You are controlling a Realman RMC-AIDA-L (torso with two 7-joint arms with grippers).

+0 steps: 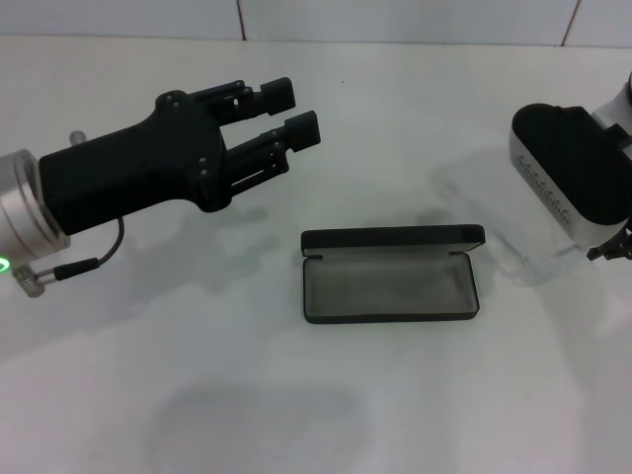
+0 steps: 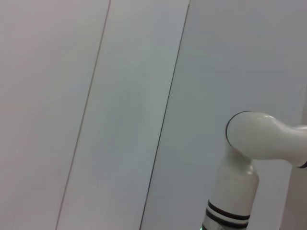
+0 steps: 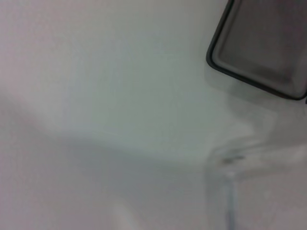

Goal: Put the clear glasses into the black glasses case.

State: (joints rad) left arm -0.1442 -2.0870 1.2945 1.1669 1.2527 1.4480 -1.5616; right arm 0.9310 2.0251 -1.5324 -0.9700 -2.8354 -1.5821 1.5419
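Approach step: my right gripper [image 1: 617, 247], state untellable, nears transparent plastic glasses [image 1: 513, 259] beside open matte-black rectangular case [image 1: 390, 276]; left gripper [image 1: 291, 111] spread, idle; next, grasp.

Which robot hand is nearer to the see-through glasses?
The right gripper, at the table's right edge. The clear glasses lie just beside it, right of the open black glasses case. The left gripper hovers far off on the other side.

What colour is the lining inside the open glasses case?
Grey, inside the black glasses case; it shows best in the head view.
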